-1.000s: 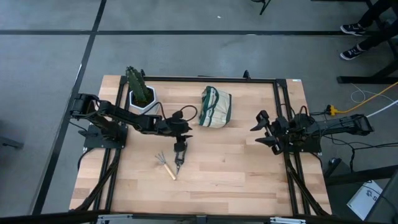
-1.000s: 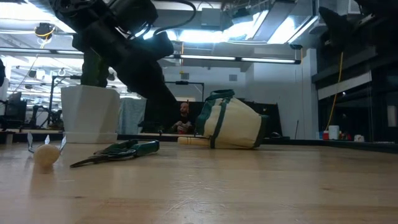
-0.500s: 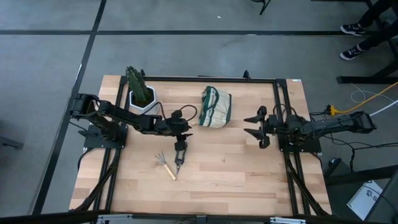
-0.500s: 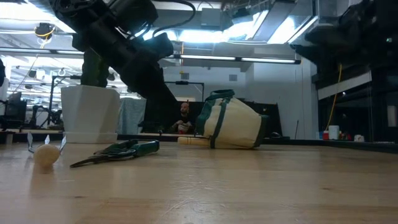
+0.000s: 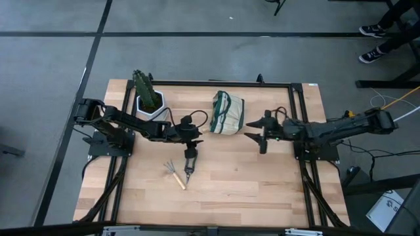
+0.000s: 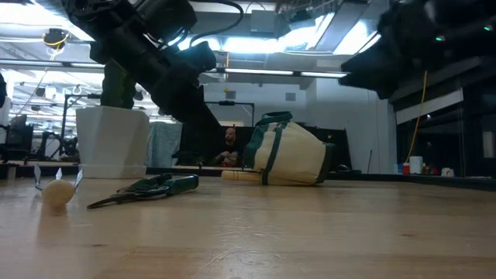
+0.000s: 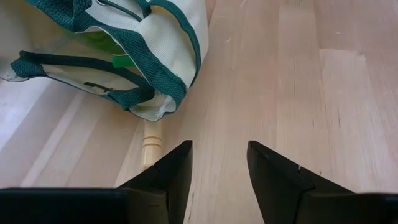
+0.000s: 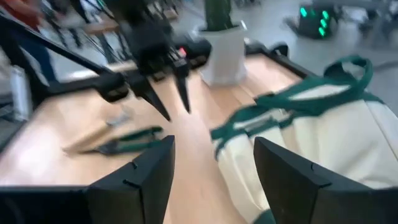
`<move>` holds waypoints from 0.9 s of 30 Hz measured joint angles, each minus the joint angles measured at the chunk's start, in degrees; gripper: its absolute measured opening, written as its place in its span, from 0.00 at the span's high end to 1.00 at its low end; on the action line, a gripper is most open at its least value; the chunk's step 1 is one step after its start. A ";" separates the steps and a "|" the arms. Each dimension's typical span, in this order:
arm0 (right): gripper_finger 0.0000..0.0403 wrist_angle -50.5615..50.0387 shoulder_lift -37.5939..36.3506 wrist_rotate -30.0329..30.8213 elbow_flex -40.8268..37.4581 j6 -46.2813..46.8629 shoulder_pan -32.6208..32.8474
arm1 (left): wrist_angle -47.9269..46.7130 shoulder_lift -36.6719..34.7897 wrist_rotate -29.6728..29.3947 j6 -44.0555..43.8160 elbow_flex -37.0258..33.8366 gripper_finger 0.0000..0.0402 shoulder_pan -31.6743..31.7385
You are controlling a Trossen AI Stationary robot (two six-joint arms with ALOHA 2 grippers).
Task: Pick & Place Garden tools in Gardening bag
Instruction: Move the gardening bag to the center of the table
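**Shears and rake lie on the table, bag on its side**

The gardening bag (image 5: 228, 113) lies tipped over on the wooden table (image 5: 262, 183), its green-trimmed mouth turned toward the left arm's side. A wooden handle (image 7: 150, 144) pokes out from under the bag's edge, flat on the boards; which tool it belongs to cannot be told. The pruning shears (image 5: 188, 170) lie flat well in front of the bag, and the claw rake (image 5: 175, 174) lies just beside them, on the side away from the right arm.

The left gripper (image 5: 190, 153) hangs just above the shears' handle end, between the shears and the bag, its fingers (image 7: 171, 171) apart and holding nothing. The right gripper (image 5: 256, 134) sits just beside the bag, not touching it, its fingers (image 8: 140, 177) partly open and empty.

Behind the left arm, well apart from the bag, a cactus (image 5: 145, 88) stands in a white pot (image 5: 149, 106) at the table's far edge.
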 joint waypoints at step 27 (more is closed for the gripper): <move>0.46 -5.22 30.79 10.36 15.89 -18.85 -0.02 | -0.14 0.02 0.55 0.02 -0.02 0.64 0.00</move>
